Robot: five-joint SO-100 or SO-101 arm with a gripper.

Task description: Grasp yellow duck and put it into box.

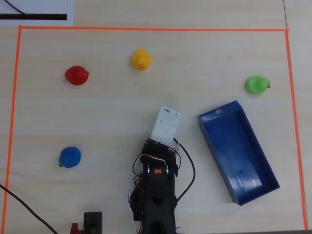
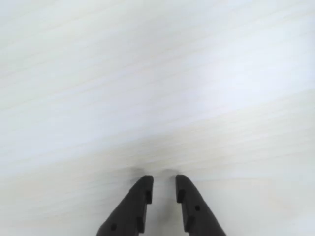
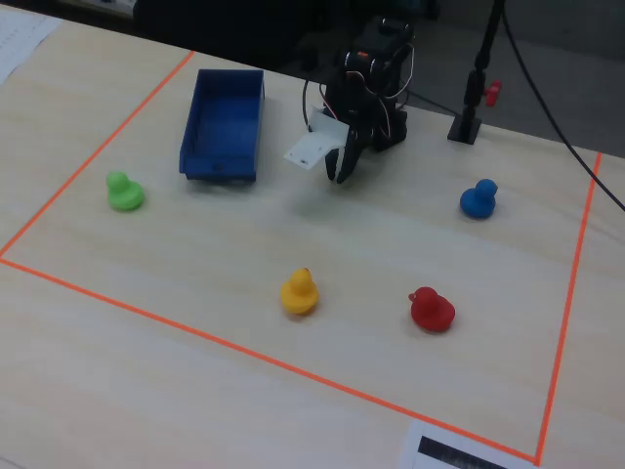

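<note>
The yellow duck stands alone on the pale table, far ahead of the arm in the overhead view; in the fixed view it is near the front. The blue box lies open-topped and empty to the arm's right in the overhead view, and at the back left in the fixed view. My gripper hangs low over bare table with a narrow gap between its black jaws and nothing in them. In the fixed view it points down beside the box. The wrist view shows neither duck nor box.
A red duck, a green duck and a blue duck stand apart on the table. Orange tape frames the work area. A black stand with a cable sits beside the arm.
</note>
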